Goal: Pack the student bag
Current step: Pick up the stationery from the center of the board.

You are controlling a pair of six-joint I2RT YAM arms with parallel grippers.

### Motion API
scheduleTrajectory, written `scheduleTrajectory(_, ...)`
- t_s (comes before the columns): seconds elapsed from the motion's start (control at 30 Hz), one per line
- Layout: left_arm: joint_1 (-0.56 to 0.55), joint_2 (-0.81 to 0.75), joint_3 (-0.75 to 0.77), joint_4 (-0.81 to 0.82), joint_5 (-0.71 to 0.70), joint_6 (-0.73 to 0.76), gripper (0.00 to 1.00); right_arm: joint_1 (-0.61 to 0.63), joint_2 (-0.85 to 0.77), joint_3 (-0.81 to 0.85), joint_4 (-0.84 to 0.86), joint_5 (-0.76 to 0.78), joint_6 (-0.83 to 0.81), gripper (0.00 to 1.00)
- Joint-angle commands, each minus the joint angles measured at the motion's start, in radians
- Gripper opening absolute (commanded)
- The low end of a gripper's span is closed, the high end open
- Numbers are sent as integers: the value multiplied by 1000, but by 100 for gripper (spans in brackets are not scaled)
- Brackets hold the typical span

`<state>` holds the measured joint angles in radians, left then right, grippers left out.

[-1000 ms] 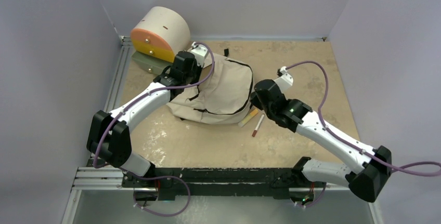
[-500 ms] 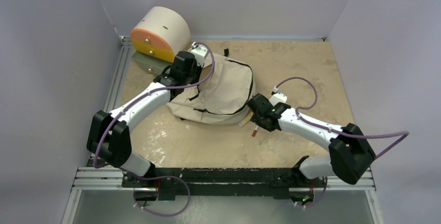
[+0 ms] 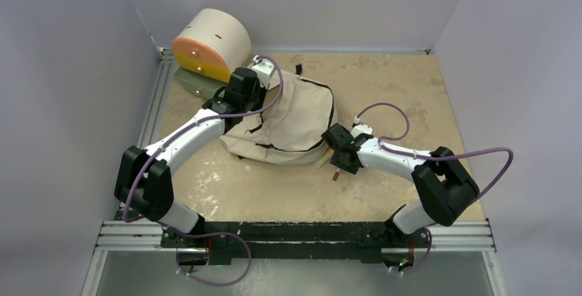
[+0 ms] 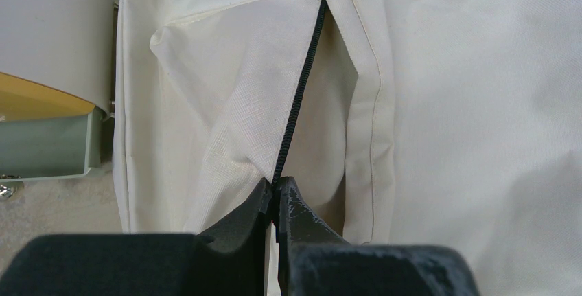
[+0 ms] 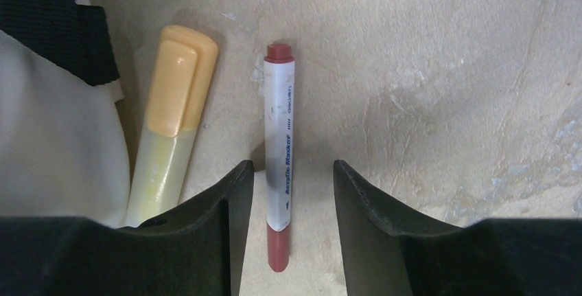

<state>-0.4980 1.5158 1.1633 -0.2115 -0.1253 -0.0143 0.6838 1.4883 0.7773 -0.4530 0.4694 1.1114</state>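
A soft cream student bag (image 3: 292, 121) lies slumped left of centre on the worktop (image 3: 398, 90), with the left hand (image 4: 276, 196) pinched shut on its fabric edge by the black zip (image 4: 302, 83). Such limp cloth likely sags unless held at that firmer seam. The right hand (image 5: 293, 172) is open, straddling a red-capped marker (image 5: 280, 138) beside a yellow highlighter (image 5: 171, 117) at the bag's edge; the marker looks light, rigid and smooth, best gripped mid-barrel.

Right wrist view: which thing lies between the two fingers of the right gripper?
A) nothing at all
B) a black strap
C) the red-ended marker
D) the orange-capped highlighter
C: the red-ended marker lies lengthwise between the spread fingers of the right gripper, while the orange-capped highlighter lies outside them.
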Motion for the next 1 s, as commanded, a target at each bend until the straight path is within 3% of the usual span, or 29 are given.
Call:
scheduleTrajectory(0.0,1,-35,42,26,-2,6,0,-5,24,14,10,-2,-27,47)
scheduleTrajectory(0.27,1,-36,42,25,-2,7,0,-8,62,2,22,-18,-47,35)
scheduleTrajectory(0.57,1,-37,42,24,-4,7,0,-16,19,-26,43,-10,-27,0)
scheduleTrajectory(0.83,1,-39,42,24,-4,8,0,-17,-200,97,-117,170,14,0)
scheduleTrajectory(0.97,1,-37,42,25,0,8,0,-18,-296,180,-74,205,-66,0)
